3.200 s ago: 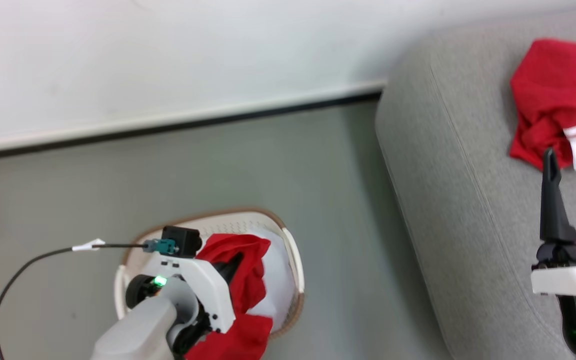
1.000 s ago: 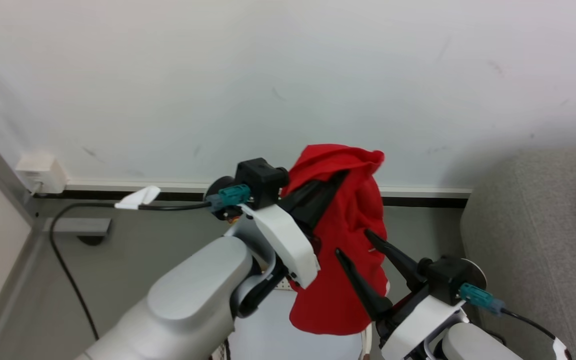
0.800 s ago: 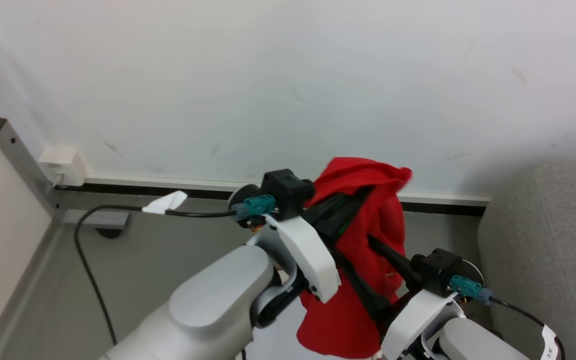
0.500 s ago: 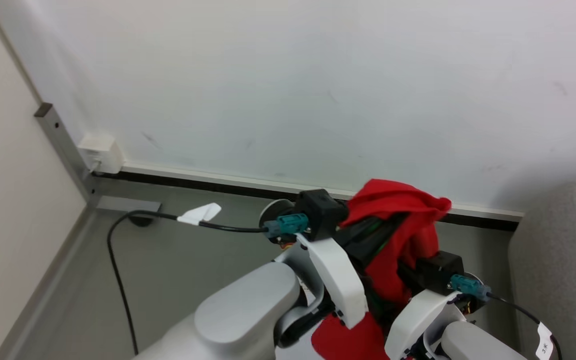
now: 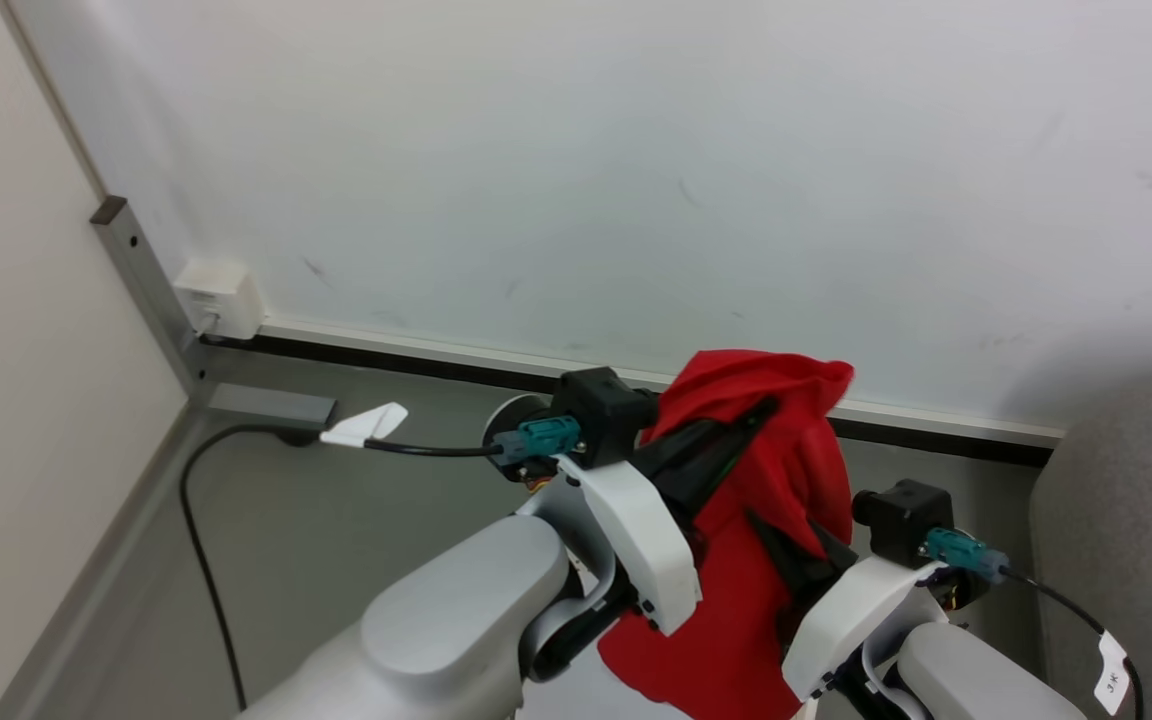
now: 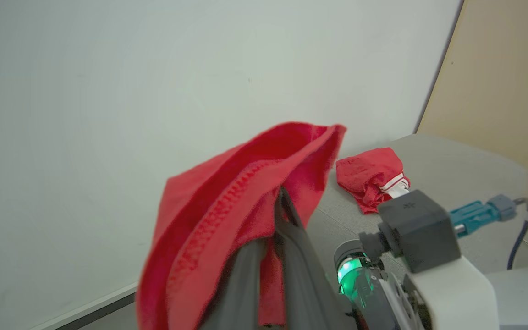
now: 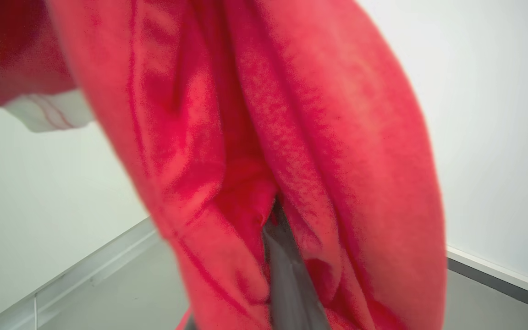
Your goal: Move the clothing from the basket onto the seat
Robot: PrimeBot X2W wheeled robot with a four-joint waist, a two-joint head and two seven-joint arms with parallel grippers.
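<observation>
A bright red garment (image 5: pixel 786 470) hangs in the air in front of the wall, draped over my left gripper (image 5: pixel 751 415), which is shut on its upper fold (image 6: pixel 245 192). Lower down, my right gripper (image 5: pixel 766 530) reaches into the hanging cloth. In the right wrist view its fingers (image 7: pixel 277 256) lie together in a red fold, shut on the garment, and white trim (image 7: pixel 48 114) shows at the upper left. A second red garment (image 6: pixel 369 178) lies crumpled on the light-grey seat (image 6: pixel 456 160), whose edge (image 5: pixel 1136 520) is at my right. My arms hide the basket.
A white wall with a dark skirting line (image 5: pixel 416 360) stands close ahead. A grey metal post (image 5: pixel 141 280) and a white socket box (image 5: pixel 221 295) sit at the left corner beside a beige panel. A black cable (image 5: pixel 201 560) hangs from my left gripper's camera, in front of the grey floor.
My right gripper, open beside the hanging garment a second ago, has pushed into it and shut. The left arm lifted the garment out of the basket earlier. The head camera has turned.
</observation>
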